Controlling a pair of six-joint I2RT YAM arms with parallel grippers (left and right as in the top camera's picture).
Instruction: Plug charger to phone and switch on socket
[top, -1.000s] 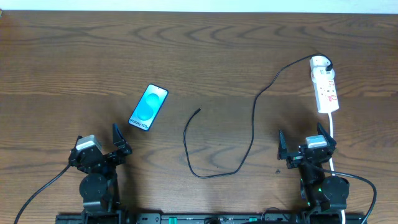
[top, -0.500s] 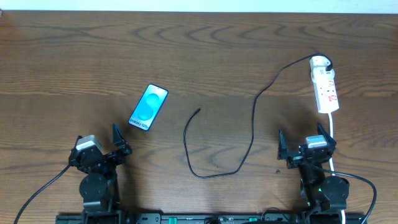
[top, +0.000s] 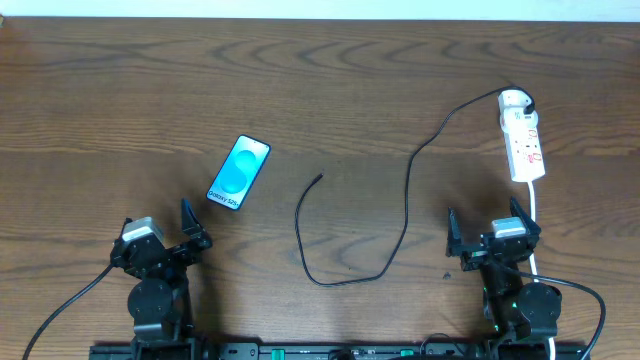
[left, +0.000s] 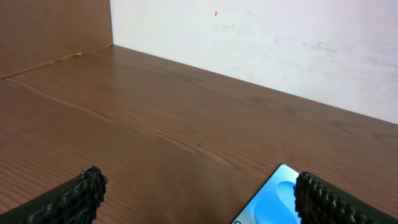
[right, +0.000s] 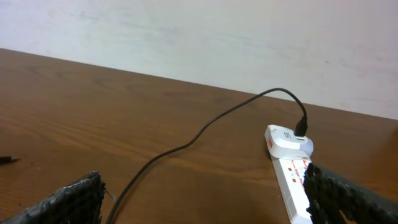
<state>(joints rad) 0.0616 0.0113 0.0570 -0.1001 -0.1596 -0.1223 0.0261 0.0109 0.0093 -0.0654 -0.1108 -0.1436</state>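
Note:
The phone (top: 239, 173) lies face up, blue screen, left of centre; its corner shows in the left wrist view (left: 273, 198). The charger, a thin black cable (top: 405, 205), runs from the socket's far end, loops down and ends in a free plug tip (top: 318, 178) right of the phone. The socket, a white power strip (top: 522, 145), lies at the right and shows in the right wrist view (right: 292, 177). My left gripper (top: 160, 228) is open and empty near the front edge, below the phone. My right gripper (top: 490, 225) is open and empty, just in front of the socket.
The socket's thick white cord (top: 533, 215) runs to the front past my right gripper. A white wall (left: 280, 43) stands behind the wooden table (top: 330, 90). A brown panel (left: 50, 28) stands at the far left.

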